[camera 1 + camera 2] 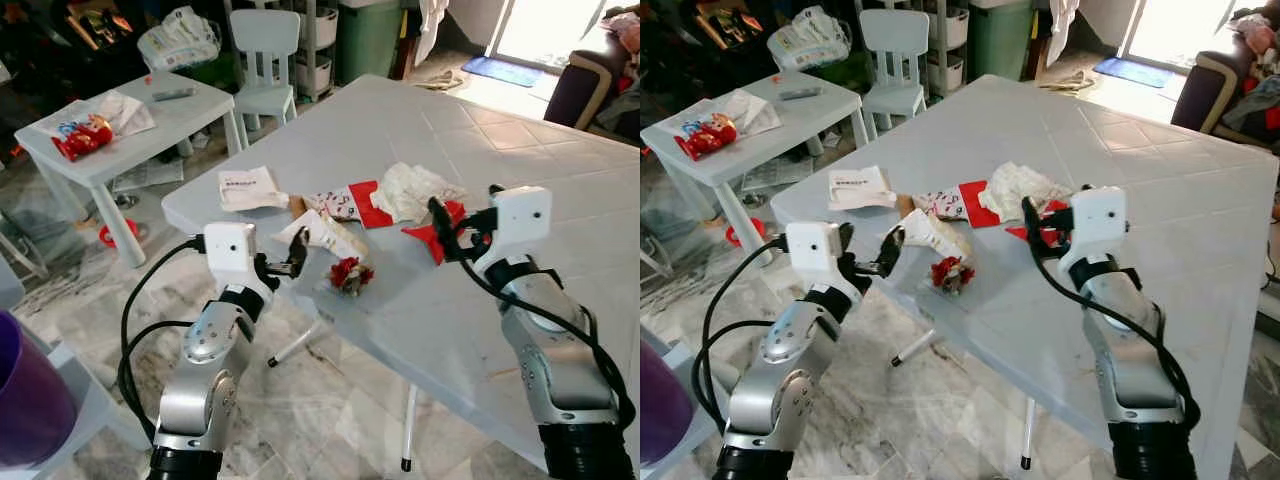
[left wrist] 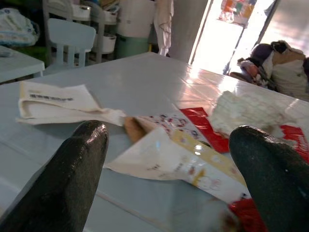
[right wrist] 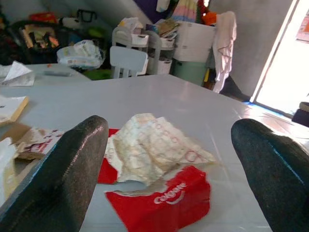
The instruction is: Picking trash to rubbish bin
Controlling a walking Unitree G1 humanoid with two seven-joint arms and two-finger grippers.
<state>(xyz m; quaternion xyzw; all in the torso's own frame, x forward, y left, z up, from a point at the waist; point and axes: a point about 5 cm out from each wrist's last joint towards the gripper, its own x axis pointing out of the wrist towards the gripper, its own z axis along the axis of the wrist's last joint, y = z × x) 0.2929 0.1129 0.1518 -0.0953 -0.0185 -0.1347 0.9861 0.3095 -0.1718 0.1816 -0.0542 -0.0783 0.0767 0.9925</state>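
While trash litters the counter [image 1: 520, 160] near its front edge, the left pincer [image 1: 296, 258] hangs released at that edge, just before a cream wrapper [image 1: 325, 235]. The right pincer [image 1: 441, 225], also released, hovers over a red packet [image 3: 166, 203] and crumpled paper [image 3: 149, 145]. Bare counter spreads beyond.

A: Beyond the big table [image 1: 560, 180]?
B: Small white table [image 1: 190, 110] on the left, red snack bag [image 1: 82, 137] and remote [image 1: 173, 93] on top. White child's chair [image 1: 265, 55] behind, green bin [image 1: 367, 38] farther back.
A: Floor?
B: Blue doormat [image 1: 510, 70] near bright doorway.
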